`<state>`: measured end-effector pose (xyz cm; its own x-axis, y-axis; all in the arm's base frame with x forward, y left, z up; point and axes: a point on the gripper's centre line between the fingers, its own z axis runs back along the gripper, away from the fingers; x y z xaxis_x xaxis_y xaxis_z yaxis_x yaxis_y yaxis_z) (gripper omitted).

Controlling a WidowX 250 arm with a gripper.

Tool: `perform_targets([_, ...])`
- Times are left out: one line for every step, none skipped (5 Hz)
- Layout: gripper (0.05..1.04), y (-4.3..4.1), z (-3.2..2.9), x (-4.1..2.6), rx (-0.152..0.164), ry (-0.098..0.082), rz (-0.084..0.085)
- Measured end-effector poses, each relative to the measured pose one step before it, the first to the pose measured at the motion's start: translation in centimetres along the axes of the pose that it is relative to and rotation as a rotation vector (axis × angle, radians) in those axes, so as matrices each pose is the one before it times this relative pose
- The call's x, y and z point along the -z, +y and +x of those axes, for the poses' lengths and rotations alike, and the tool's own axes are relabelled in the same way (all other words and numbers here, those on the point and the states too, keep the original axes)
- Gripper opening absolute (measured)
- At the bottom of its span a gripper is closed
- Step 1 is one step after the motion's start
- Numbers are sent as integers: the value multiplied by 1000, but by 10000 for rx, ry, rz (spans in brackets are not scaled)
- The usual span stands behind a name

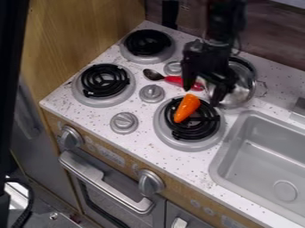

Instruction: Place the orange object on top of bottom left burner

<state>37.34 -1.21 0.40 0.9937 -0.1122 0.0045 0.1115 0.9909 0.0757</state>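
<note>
The sink is at four o'clock; the carrot lies on a burner; the gripper, opened and empty, hangs at two.

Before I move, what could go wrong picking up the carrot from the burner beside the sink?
The open gripper appears off-center over the carrot, so closing may push it across the burner instead of gripping it. The red-handled spoon lies close by in this view and could get snagged. The metal pot also looks near; a sideways swing might bump it.
</note>
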Motion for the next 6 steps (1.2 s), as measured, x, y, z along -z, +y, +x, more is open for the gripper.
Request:
perform_targets([1000,566,-233,1278,-281,197,-17])
perform_targets([1000,240,-299,2126,-290,399,-298])
perform_targets([950,-241,919,2259,-30,260,-335])
perform_targets([786,142,466,584,-96,57,-184])
perform_targets([580,93,-191,123,-35,64,99])
perform_targets([576,763,-774,-862,99,129,487])
